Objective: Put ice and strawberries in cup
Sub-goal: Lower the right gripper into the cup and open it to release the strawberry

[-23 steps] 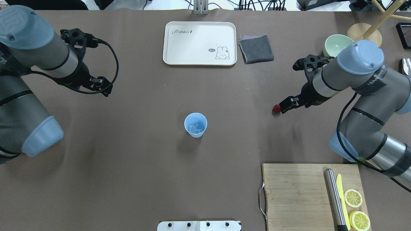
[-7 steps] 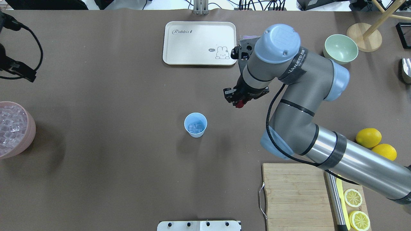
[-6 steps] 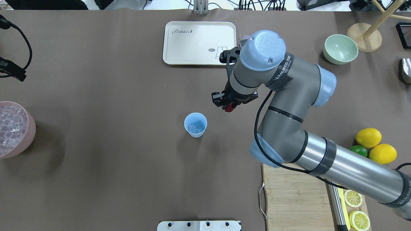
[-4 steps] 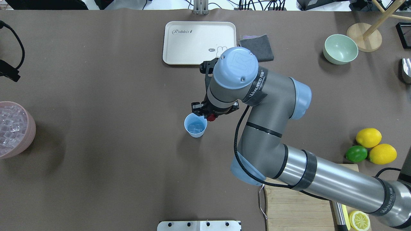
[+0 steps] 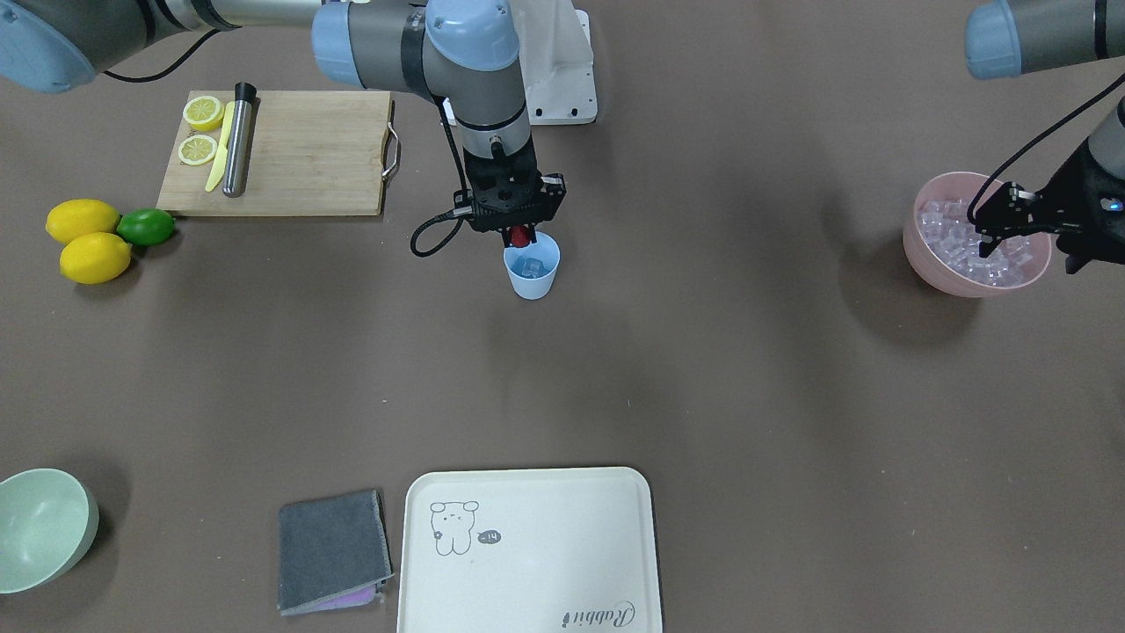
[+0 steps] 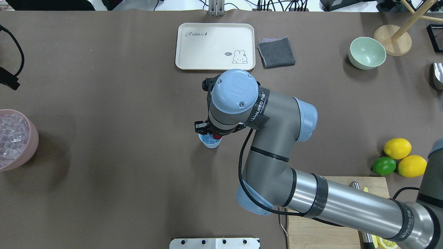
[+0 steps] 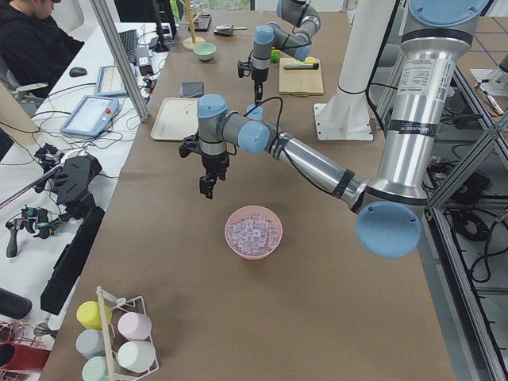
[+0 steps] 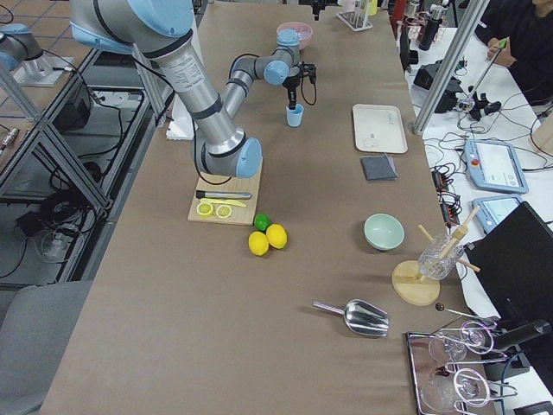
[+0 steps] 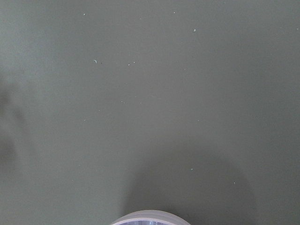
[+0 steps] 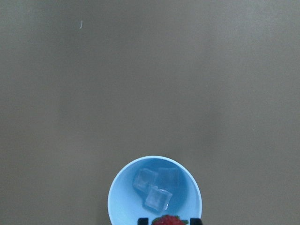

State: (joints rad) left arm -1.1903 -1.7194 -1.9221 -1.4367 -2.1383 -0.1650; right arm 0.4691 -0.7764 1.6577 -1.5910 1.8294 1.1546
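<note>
Along the near edge, toward the desk's right corner, a wooden cutting board (image 5: 299, 149) lies with two lemons (image 5: 83, 237) and a lime beside it; none bears on the step in hand. At mid-desk the cup (image 5: 533, 280) stands upright with three cubes of ice (image 10: 157, 190) in its bottom. The right tool (image 5: 522, 237) hangs just above the cup's mouth, pointing straight down, its jaws closed narrowly on the strawberry (image 10: 168, 220). The berry is gripped between the fingertips above the rim and is not yet inside. In the wrist view it sits over the rim's edge, not over the centre. At the desk's left edge the pink bowl (image 5: 918, 259) holds the remaining stock of cubes. The left tool (image 5: 991, 239) hovers over that bowl; it is wide open, and nothing is seen in it. At the far edge lie a cream tray (image 5: 527, 563) and a grey cloth (image 5: 330, 545), with a mint-green bowl (image 5: 44, 527) near the far right corner. Assessment: the ice portion looks done, and the step in hand is delivering the strawberry. The next move calls for a small shift toward the cup's centre, then opening the jaws. A release from the present position risks the berry striking the rim and rolling onto the desk.
</note>
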